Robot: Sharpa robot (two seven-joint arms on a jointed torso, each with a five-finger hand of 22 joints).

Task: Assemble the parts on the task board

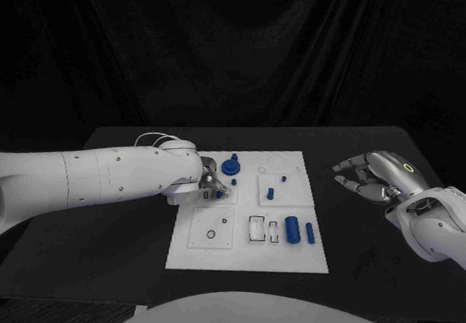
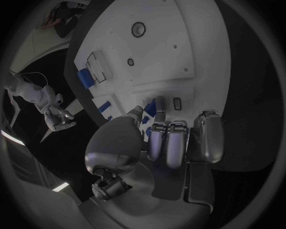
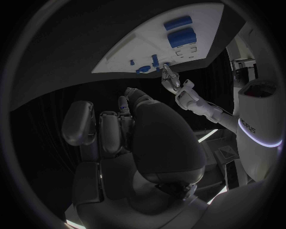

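Observation:
The white task board [image 1: 291, 258] lies mid-table. My left hand [image 1: 203, 180] rests over its upper left part, where thumb and fingers [image 2: 159, 102] pinch a small blue part [image 2: 151, 106] well above the board. A blue knob-shaped part [image 1: 232, 167] stands just beyond that hand. Two small blue pegs [image 1: 269, 192] sit on a raised square plate. A thick blue cylinder [image 1: 291, 230] and a thinner one [image 1: 310, 233] lie near the board's right edge. My right hand [image 1: 374, 176] hovers off the board's right side, fingers curled in, holding nothing.
Empty cut-outs [image 1: 257, 229] and a round hole [image 1: 213, 235] mark the board's near half. Bare black table [image 1: 87, 255] surrounds the board. My left forearm [image 1: 93, 178] crosses the table's left side.

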